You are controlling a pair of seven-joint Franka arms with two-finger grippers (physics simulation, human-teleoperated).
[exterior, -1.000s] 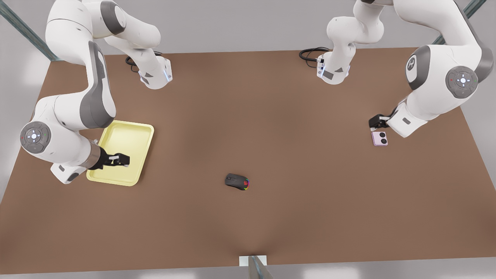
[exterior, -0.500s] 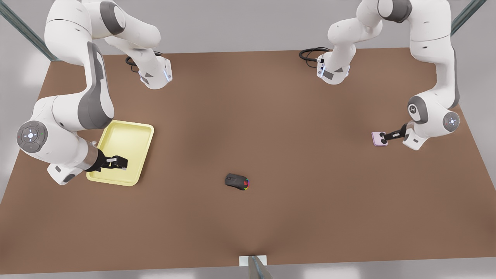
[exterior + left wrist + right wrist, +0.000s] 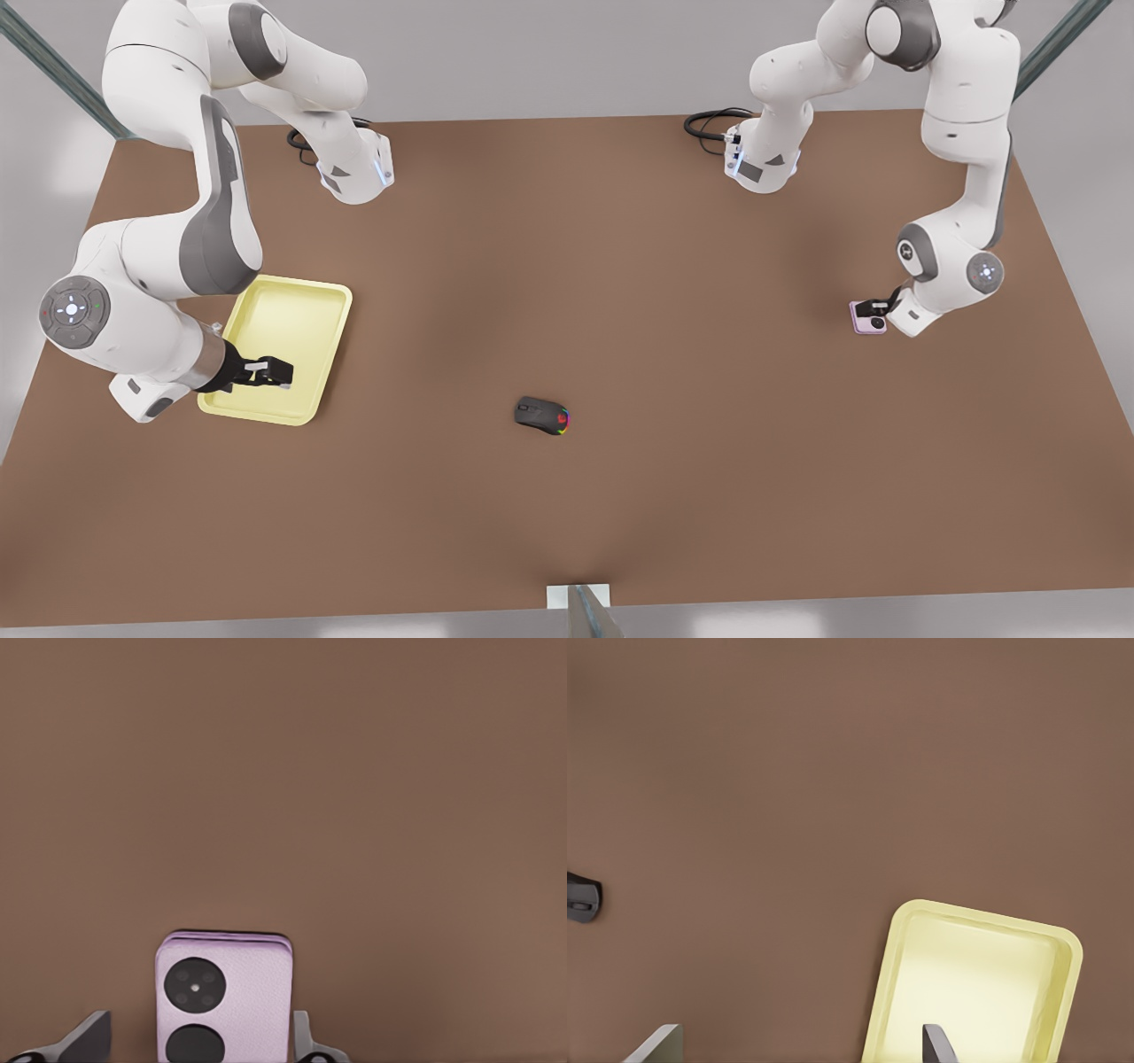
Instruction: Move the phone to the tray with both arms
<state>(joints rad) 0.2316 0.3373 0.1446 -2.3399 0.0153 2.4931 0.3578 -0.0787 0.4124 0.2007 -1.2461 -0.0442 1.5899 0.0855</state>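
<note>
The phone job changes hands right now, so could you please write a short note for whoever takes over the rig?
Left gripper: open, fingers either side of the phone, not closed on it.
Right gripper: open, waiting over the tray.
Phone lies flat on the table at the front view's right; tray at the front view's left; a black mouse lies between.
Done: approach to the phone.
Left: grasp, lift, hand over, place in tray.

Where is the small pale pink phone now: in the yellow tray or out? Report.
Out. The pale pink phone lies on the brown table, between the open left gripper's fingers.
</note>
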